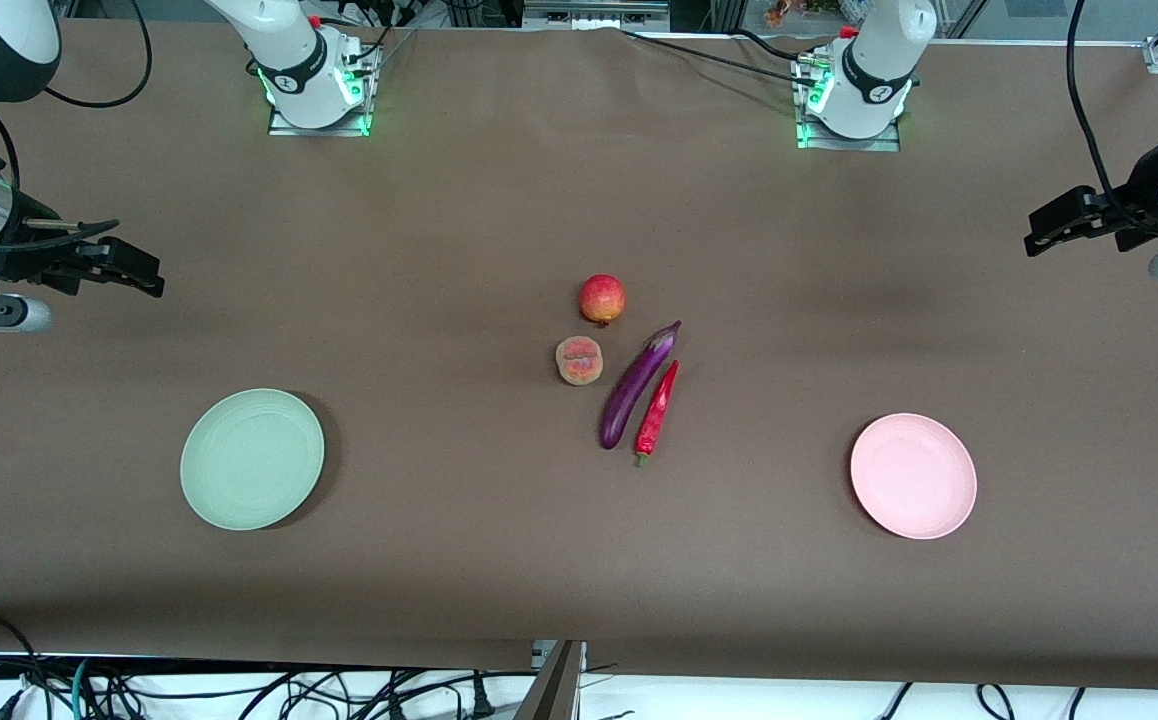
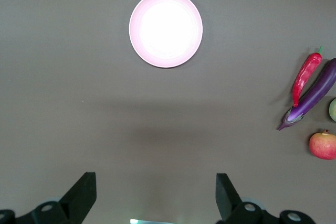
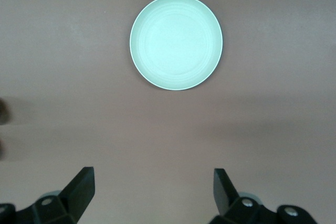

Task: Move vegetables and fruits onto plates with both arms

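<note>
A brown cloth-covered table (image 1: 499,200) fills the scene. The left gripper (image 1: 1039,232) hangs over the left arm's end, fingers (image 2: 84,195) spread wide and holding nothing; the round pale pink matte plate (image 1: 912,476) lies bare, nearer the front camera. The right gripper (image 1: 144,272) hangs over the right arm's end, equally wide and bare, with the round pale green ridged plate (image 1: 252,459) nearer the camera. Mid-table lie the round red-pink fruit (image 1: 602,298), the flatter orange-pink peach (image 1: 579,360), the long glossy purple eggplant (image 1: 635,385) and, touching it, the slim red chili pepper (image 1: 657,410).
</note>
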### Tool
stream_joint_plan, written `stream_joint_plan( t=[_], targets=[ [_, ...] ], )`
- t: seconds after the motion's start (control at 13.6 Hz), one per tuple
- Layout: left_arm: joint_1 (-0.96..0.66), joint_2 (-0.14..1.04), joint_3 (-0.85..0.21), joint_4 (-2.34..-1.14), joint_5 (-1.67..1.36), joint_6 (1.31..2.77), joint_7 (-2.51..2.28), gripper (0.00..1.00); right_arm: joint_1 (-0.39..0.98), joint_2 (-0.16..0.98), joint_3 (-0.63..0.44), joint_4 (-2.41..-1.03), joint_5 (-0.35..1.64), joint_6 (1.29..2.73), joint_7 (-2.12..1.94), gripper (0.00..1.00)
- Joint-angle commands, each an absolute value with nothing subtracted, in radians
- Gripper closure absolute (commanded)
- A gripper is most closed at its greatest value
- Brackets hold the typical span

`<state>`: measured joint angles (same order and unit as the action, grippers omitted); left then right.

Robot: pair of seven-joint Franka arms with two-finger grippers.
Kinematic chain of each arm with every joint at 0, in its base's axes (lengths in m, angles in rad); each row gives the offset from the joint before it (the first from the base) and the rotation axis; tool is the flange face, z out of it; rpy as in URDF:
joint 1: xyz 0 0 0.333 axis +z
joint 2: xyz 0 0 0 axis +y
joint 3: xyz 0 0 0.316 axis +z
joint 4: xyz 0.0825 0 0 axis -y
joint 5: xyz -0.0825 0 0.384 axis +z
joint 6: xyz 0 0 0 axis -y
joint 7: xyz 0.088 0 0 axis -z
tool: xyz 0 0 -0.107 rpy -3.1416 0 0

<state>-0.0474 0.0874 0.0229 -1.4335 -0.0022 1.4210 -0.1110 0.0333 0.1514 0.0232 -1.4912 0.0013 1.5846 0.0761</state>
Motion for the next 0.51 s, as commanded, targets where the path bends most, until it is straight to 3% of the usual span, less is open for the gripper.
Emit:
stream_joint_plan(
  t=[0.0, 0.44],
  targets=[
    [-0.041, 0.087, 0.018, -1.43, 0.002, 1.425, -0.103, 0.0, 0.023, 0.152, 0.029, -1.488, 0.008, 1.589, 0.069, 0.0],
    [-0.041, 0.087, 0.018, -1.431, 0.002, 1.424, -0.104, 0.0, 0.025, 0.179, 0.032, -1.493, 0.008, 1.588, 0.072, 0.0]
  ],
)
